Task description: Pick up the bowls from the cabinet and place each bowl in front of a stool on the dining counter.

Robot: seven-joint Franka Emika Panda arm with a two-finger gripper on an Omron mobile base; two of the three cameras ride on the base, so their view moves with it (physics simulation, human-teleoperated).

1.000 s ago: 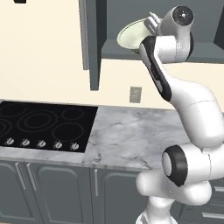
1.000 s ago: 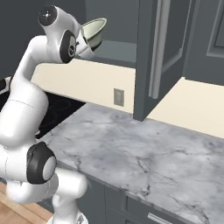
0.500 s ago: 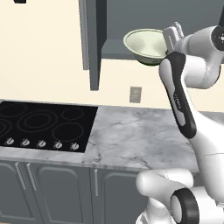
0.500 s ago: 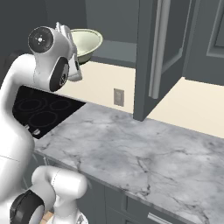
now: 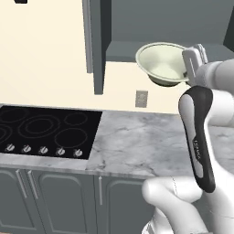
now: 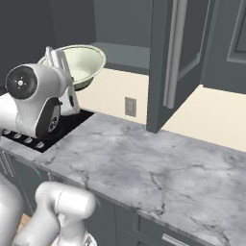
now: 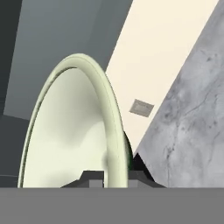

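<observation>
Carrying pale green round ceramic bowl clear of dark grey wall cabinet — jaws clamped on rim — next, likely reaching the dining counter.

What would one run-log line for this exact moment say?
phase: carrying | fingers: shut on pale green bowl rim | bowl: in the air, clear of open cabinet | below: marble countertop

1. My views are evenly lit, flat and bright, with no glare.
2. The cabinet interior sits dim.
3. Edges look sharp; my hand view is slightly soft up close.
</observation>
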